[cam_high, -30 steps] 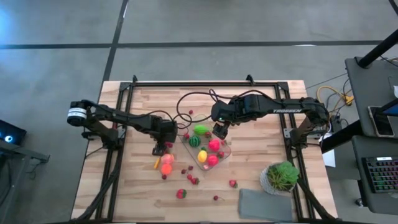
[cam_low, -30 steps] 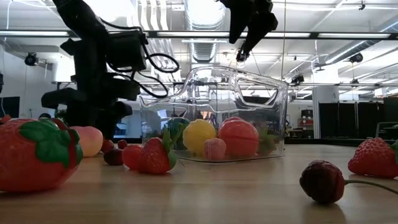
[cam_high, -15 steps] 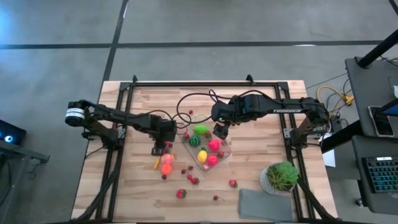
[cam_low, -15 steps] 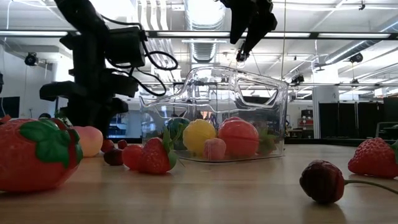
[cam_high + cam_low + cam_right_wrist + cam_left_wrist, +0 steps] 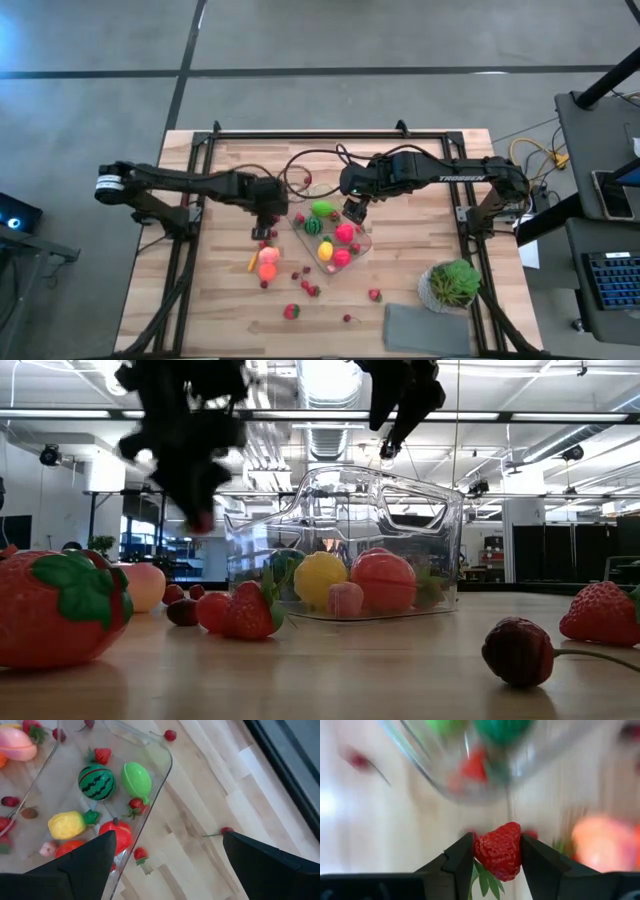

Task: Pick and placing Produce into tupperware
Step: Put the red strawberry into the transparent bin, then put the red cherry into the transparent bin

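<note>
While TROSSEN marks it, right arm hovers.

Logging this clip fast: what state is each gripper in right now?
Left gripper: shut on a strawberry, lifted beside the tupperware.
Right gripper: open, empty, above the tupperware.

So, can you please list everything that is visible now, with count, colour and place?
tub: one, clear, table middle, holding several fruits.
watermelon: one, striped green, in tub.
lime: one, green, in tub.
pineapple: one, yellow, in tub.
loose produce: many, red, pink and orange, on table left of and below tub.
plant: one, green, potted, right of tub.
cloth: one, grey, below plant.
strawberry: one, red, between left fingers.
left gripper: shut on strawberry, left of tub.
right gripper: open, above tub.
</note>
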Robot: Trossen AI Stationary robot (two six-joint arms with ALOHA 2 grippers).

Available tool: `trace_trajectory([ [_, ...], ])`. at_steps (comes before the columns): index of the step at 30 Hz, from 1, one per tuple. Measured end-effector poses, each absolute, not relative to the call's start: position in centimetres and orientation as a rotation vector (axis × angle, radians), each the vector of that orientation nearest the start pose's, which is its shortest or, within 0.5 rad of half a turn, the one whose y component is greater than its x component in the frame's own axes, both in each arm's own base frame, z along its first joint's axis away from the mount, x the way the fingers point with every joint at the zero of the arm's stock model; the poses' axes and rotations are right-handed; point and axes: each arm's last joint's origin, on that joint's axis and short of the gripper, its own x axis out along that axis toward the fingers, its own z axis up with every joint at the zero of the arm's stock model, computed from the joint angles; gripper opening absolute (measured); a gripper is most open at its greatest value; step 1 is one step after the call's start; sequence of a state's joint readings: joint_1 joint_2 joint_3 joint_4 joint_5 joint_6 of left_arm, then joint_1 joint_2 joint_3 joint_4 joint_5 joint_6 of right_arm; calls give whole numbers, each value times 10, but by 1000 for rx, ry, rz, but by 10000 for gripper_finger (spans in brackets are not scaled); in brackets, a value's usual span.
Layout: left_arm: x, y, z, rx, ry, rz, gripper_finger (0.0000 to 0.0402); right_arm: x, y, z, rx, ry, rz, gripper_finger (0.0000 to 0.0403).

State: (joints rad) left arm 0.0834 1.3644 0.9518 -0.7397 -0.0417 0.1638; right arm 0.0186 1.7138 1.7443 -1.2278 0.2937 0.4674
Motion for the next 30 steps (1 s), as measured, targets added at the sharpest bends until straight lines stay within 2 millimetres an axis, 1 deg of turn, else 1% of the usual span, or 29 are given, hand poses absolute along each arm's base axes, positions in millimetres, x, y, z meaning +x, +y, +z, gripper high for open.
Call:
trace_trajectory([
  [4,265,25,269,173,977,77,130,336,-5,344,212,1072,-572,359],
  [6,272,27,285,214,869,118,130,336,-8,344,220,1056,-610,359],
  [8,277,29,296,226,770,142,129,335,-9,345,220,1046,-630,359],
  [10,282,30,300,223,718,144,129,335,-10,345,219,1043,-635,359],
  [13,286,29,296,212,716,113,129,335,-9,345,221,1043,-635,359],
  [17,296,30,279,204,774,107,129,334,-9,346,258,1030,-657,359],
  [18,299,30,275,179,779,117,130,334,-9,346,266,1028,-662,359],
  [20,306,31,271,74,774,165,137,334,-9,346,271,1025,-665,359],
  [22,310,32,267,-8,782,201,151,333,-9,347,272,1023,-664,359],
  [25,312,32,262,-19,800,205,182,332,-9,348,285,1020,-672,359],
  [30,312,33,262,-26,806,235,237,324,-10,351,305,1025,-726,359],
])
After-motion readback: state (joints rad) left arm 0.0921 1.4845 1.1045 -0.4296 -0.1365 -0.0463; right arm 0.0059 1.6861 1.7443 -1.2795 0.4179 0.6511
